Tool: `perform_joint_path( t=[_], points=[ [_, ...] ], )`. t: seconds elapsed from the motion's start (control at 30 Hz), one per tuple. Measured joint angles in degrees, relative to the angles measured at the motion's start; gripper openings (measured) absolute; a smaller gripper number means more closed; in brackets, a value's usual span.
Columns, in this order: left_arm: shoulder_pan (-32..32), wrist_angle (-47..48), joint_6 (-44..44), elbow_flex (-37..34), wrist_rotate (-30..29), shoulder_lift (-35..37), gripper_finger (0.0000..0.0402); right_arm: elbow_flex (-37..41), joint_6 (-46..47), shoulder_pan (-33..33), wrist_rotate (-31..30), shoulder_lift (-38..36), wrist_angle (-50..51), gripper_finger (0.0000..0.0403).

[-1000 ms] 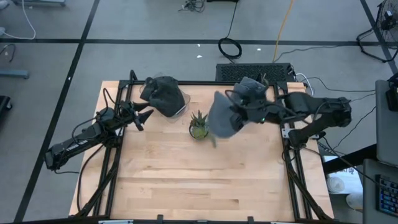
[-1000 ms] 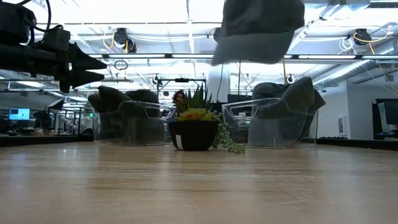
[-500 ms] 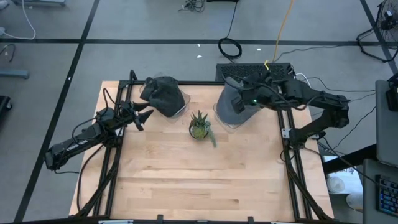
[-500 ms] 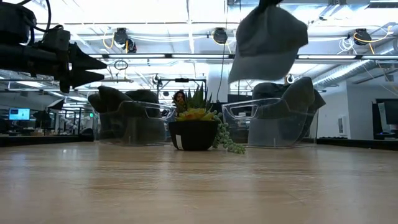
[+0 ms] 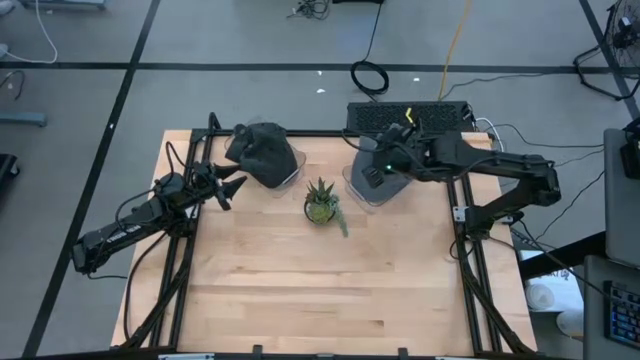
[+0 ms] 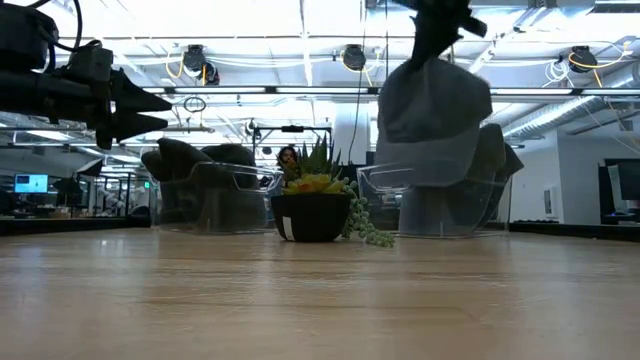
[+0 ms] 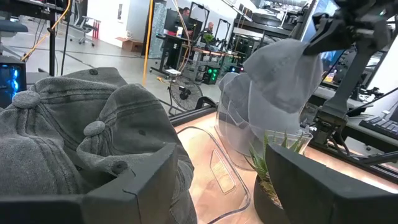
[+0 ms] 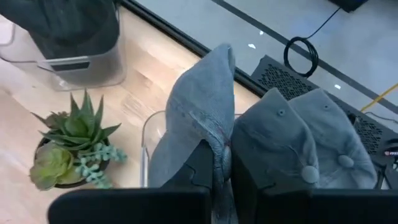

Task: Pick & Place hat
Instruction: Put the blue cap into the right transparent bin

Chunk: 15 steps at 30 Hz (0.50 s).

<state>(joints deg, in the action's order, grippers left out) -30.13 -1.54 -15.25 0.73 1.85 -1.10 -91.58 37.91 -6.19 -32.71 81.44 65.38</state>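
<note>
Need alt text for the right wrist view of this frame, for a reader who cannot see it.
The right gripper has its fingers shut on a grey hat, holding it over a clear bin where two more grey hats sit. A potted succulent stands on the wooden table beside it.

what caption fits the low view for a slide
Right claw shut on a grey cap, hanging it over the clear bin beside a potted succulent.
</note>
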Motion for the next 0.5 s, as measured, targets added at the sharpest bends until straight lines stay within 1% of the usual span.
perform_joint_path(
  t=[0.17, 0.5],
  points=[
    [0.0, 0.0, 0.0, 0.0, 0.0, 0.0, 0.0253, 4.6, -0.1, -1.9, 2.6, -0.1, -3.8, 0.0015],
    [0.0, 0.0, 0.0, 0.0, 0.0, 0.0, 0.0253, 11.4, -0.1, -2.9, 3.0, 0.0, -9.0, 0.0015]
  ],
)
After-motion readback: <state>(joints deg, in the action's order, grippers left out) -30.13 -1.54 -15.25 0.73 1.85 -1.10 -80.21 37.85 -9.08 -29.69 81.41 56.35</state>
